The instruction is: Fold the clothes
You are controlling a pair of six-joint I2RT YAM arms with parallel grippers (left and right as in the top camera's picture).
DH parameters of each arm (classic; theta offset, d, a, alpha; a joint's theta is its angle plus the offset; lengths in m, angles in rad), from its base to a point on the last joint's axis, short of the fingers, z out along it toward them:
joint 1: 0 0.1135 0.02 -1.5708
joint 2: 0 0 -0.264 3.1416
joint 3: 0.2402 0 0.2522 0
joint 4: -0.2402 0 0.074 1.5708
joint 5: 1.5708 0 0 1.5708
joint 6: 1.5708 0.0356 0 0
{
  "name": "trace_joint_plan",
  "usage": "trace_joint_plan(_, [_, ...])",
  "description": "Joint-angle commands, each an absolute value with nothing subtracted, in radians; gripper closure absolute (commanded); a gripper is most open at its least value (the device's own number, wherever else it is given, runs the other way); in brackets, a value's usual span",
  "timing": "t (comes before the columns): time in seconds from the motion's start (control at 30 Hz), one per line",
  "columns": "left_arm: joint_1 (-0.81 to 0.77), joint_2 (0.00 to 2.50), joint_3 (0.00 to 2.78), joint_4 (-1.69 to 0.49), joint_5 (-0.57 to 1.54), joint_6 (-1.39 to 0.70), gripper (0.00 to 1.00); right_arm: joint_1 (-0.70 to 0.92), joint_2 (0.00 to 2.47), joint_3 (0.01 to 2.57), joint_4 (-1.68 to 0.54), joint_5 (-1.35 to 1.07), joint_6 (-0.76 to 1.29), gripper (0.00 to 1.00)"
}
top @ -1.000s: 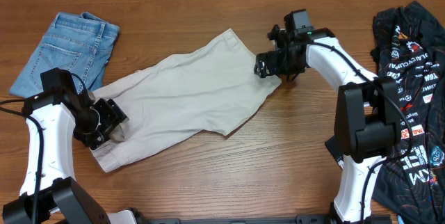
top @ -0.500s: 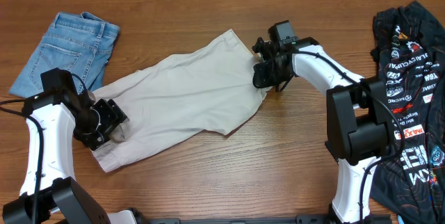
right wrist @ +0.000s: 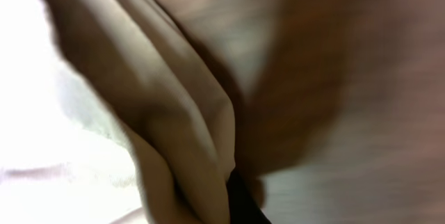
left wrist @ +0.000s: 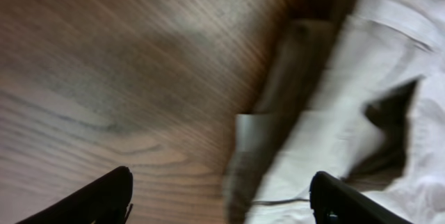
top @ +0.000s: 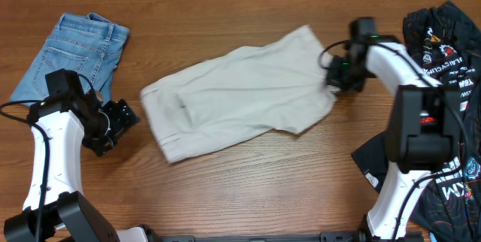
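Landmark for all positions: beige shorts [top: 239, 95].

- Beige shorts lie spread flat on the wooden table [top: 248, 189], mid-table, long axis tilted, with the waistband end lower-left and the leg end upper-right. A short dark slit, the pocket, shows near the waistband end.
- Right gripper [top: 335, 74]: at the shorts' right edge, closed on a pinch of the beige cloth. The right wrist view shows bunched beige folds [right wrist: 174, 126] running down to 1 dark fingertip [right wrist: 242, 202] at the bottom edge. The frame is heavily blurred and the 2nd finger is not visible.
- Left gripper [top: 119, 124]: left of the shorts' waistband end, apart from the cloth, holding nothing. In the left wrist view its 2 fingers [left wrist: 104, 200] stand wide apart over bare wood [left wrist: 104, 64], with the waistband and hem of the shorts [left wrist: 368, 78] ahead on the right. This frame is also blurred.
- Light-blue denim shorts [top: 71, 54]: folded, up and left of the beige shorts, well apart from them. The back pocket faces up.
- Black jersey [top: 443, 69]: crumpled, far right of the beige shorts, beyond the right arm. Its print is white lettering in rows, small logos and 1 red badge. Large block letters sit low on it. None of it can be read reliably at this size.
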State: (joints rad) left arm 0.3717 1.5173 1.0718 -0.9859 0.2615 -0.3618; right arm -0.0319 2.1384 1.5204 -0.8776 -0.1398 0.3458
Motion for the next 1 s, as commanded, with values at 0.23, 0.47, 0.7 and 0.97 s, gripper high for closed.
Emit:
trace_joint_plan(0.23, [0.297,1.529,1.065,-0.876,0.395,-0.342,0.00,-0.114,2.128,1.507,-0.982,0.029,0.446,0.96])
trace_joint_plan(0.47, [0.217,1.597,1.065,-0.789,0.596,-0.284,0.00,-0.104,2.128,1.507,-0.986,0.029,0.442,0.96])
trace_joint_plan(0.7, [0.137,1.737,1.065,-0.754,0.503,-0.329,0.00,-0.104,2.128,1.507,-0.983,0.029,0.442,0.96])
trace_joint_plan(0.97, [0.083,1.883,1.065,-0.652,0.583,-0.329,0.00,-0.104,2.128,1.507,-0.982,0.028,0.442,0.96])
